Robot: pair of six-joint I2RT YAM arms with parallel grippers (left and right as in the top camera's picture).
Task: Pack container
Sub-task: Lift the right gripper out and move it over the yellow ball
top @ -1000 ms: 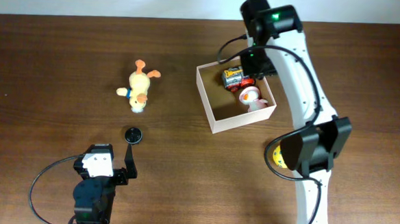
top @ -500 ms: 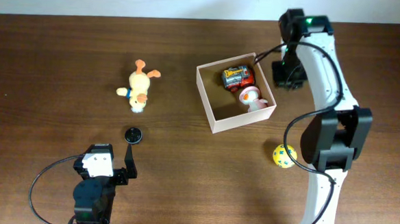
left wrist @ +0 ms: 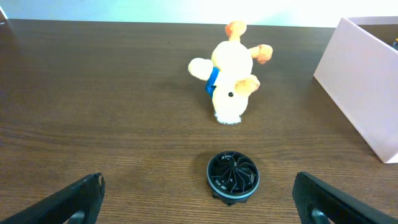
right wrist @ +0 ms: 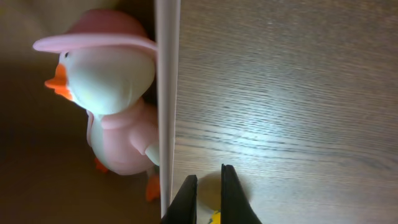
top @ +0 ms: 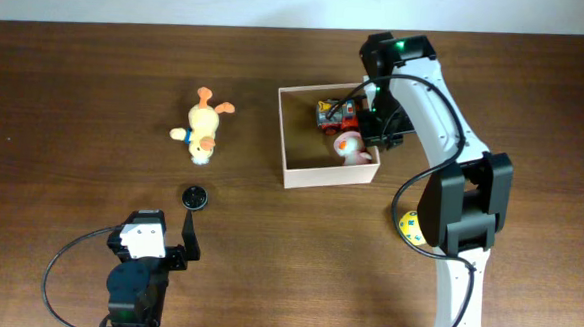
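Right gripper, fingers nearly closed on nothing, sat just outside the white wall of the container, seemingly touching it, beside the pink-hatted duck toy inside.

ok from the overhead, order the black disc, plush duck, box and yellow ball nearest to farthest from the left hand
1. black disc, just ahead of the left hand
2. plush duck, beyond the disc
3. container, upper right
4. yellow ball, far right
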